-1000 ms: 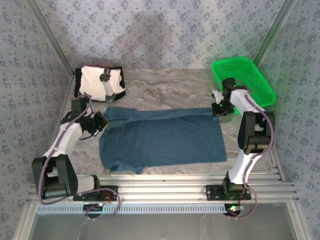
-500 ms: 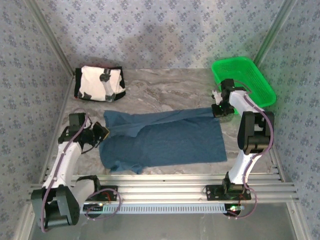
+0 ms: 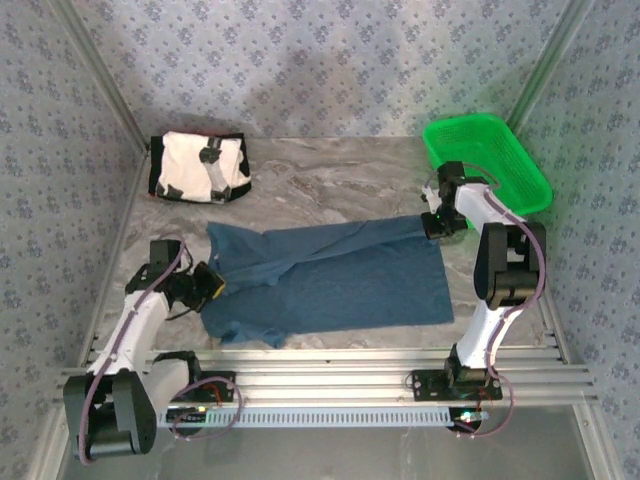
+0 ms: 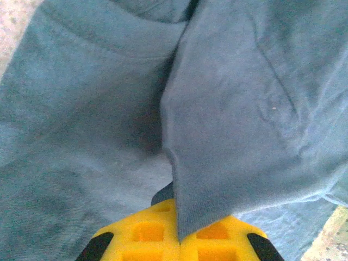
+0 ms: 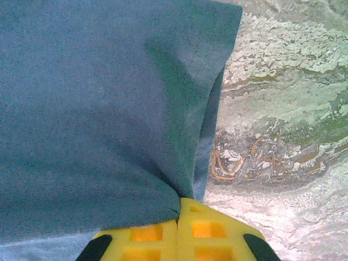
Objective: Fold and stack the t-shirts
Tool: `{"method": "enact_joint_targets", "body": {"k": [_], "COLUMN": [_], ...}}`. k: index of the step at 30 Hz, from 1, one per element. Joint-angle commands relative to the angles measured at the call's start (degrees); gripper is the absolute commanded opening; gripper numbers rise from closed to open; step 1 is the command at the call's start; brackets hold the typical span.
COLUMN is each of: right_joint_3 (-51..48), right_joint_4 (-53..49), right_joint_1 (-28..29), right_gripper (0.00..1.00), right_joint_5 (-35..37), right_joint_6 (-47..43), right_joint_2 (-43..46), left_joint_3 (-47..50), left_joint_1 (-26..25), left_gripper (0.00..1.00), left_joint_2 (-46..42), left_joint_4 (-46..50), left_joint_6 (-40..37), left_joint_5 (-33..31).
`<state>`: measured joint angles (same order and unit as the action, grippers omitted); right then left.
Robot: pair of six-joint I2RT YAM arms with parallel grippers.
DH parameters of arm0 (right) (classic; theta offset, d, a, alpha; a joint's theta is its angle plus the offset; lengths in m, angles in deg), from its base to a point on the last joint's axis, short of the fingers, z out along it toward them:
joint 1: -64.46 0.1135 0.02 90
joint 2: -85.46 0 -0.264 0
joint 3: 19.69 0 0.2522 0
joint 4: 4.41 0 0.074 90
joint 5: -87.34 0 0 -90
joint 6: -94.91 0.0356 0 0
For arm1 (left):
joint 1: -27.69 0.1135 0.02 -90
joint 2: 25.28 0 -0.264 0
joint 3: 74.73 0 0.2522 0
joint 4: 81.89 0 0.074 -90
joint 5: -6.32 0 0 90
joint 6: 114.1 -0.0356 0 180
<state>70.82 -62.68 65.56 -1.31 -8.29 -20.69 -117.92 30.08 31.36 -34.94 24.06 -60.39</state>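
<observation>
Cloth of the dark teal-blue t-shirt (image 3: 340, 285) is seen spread across the middle of the marbled table (image 3: 330, 180), with its far edge lifted and doubled over toward the near side. The left gripper (image 3: 207, 283) is clamped on the shirt's left edge, near the sleeve. In the left wrist view a fold of teal fabric is pinched between the yellow fingers (image 4: 141, 234), which are pressed together on it. The right gripper (image 3: 432, 222) is closed on the shirt's far right corner. In the right wrist view the hemmed corner is gripped between the yellow pads (image 5: 212, 231), and bare table is shown just beside it. Between the two grippers a raised strip of cloth is stretched diagonally over the flat lower layer. The cream-white t-shirt (image 3: 198, 167), with black edges and small dark patches, is folded into a compact bundle at the far left corner of the table, well apart from the teal one. A bright green plastic basket (image 3: 487, 160) is set at the far right corner, just behind the right arm.
</observation>
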Motion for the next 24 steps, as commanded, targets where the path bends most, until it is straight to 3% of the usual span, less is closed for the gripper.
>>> {"method": "enact_joint_targets", "body": {"k": [1, 24], "right_joint_3": [-0.4, 0.7], "right_joint_4": [-0.1, -0.6], "right_joint_1": [0.4, 1.5], "right_gripper": [0.0, 0.0], "right_joint_5": [2.7, 4.0], "right_joint_6": [-0.7, 0.8], "right_joint_2": [-0.8, -1.8], "left_joint_3": [1.1, -3.9], "left_joint_1": [-0.2, -0.1], "left_gripper": [0.0, 0.0], "left_joint_2": [-0.2, 7.9], "left_joint_4": [-0.1, -5.1], "left_joint_6": [0.9, -0.3], "left_joint_5": [-2.3, -3.0]}}
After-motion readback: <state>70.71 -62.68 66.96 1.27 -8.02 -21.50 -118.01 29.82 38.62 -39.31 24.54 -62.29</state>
